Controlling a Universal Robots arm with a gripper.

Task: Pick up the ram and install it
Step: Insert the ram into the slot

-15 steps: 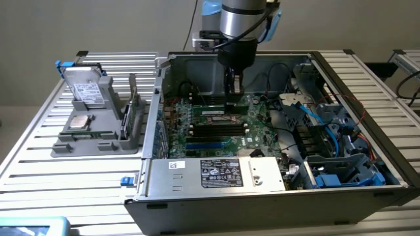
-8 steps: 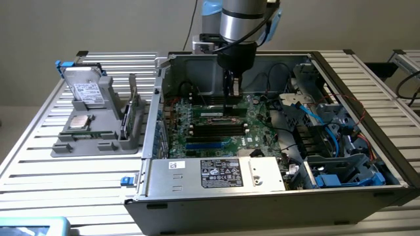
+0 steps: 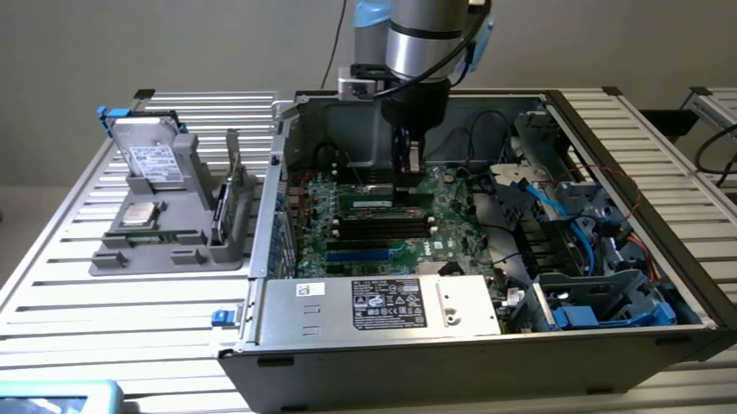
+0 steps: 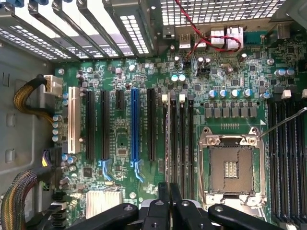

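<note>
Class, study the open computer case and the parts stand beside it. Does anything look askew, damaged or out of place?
Nothing looks damaged or spilled. One oddity: the processor socket on the motherboard sits bare, and its thin metal lever juts out slanted across the neighbouring memory slots. Nearby, the gripper holds the ram.

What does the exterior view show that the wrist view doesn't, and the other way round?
Exterior view: the arm reaching into the open computer case, plus a hard drive on a gray holder outside it. Wrist view: the empty processor socket and a white expansion slot. Shared: the green motherboard and the shut tool poised over its memory slots.
</note>
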